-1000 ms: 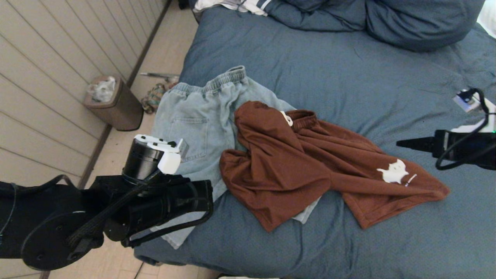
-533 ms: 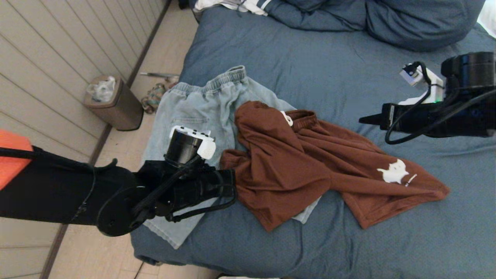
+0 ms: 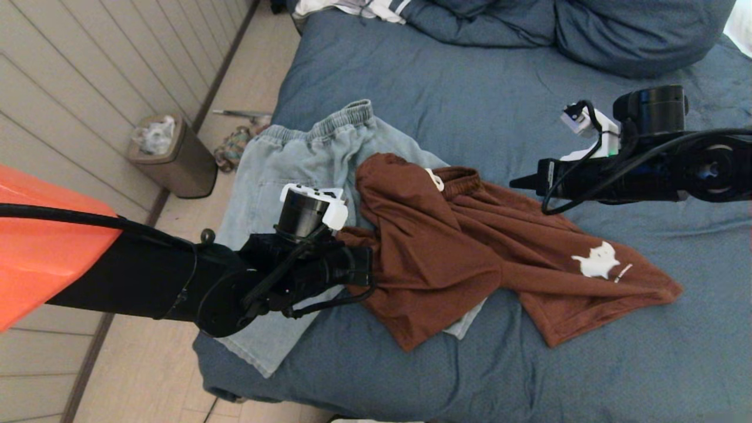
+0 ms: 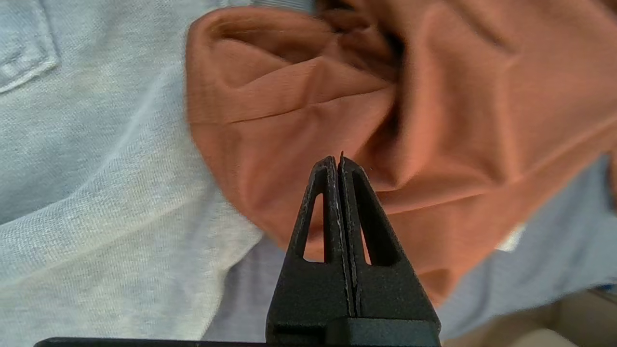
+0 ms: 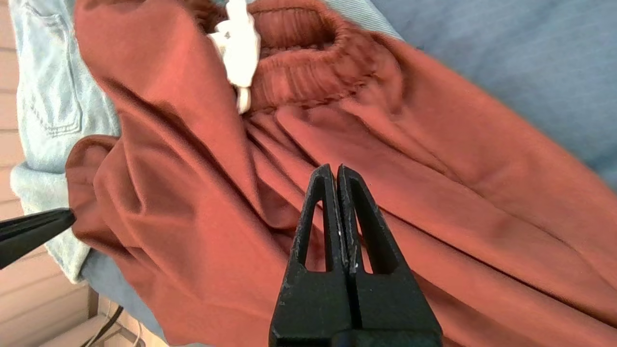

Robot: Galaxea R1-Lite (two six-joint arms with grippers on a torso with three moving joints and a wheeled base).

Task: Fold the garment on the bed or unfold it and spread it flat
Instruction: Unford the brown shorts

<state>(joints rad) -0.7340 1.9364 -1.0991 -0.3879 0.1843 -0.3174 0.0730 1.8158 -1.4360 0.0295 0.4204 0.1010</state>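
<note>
My left gripper [image 4: 340, 161] is pinched fully shut with nothing in it, fingers pressed flat together, tip hovering over the near hem bunch of the brown shorts [image 3: 464, 247]; can't tell if it's actually touching the cloth. Straight ahead of that tip the fabric is folded into a rounded lump, and off to one side of it lies the pale denim shorts [image 3: 294, 170], which the brown pair overlaps. My right gripper [image 5: 336, 171] is also clamped shut and empty, hanging above the brown shorts, clear of the fabric, pointing toward their elastic waistband and its white drawstring [image 5: 238, 43]. Past that gripper's tip, across the brown cloth, the black point of my left gripper shows at the far hem. Both garments sit on the bed [image 3: 470, 100], crumpled, not flat; blue cover runs out beyond and behind the right gripper, pillows [image 3: 617, 35] well past both.
</note>
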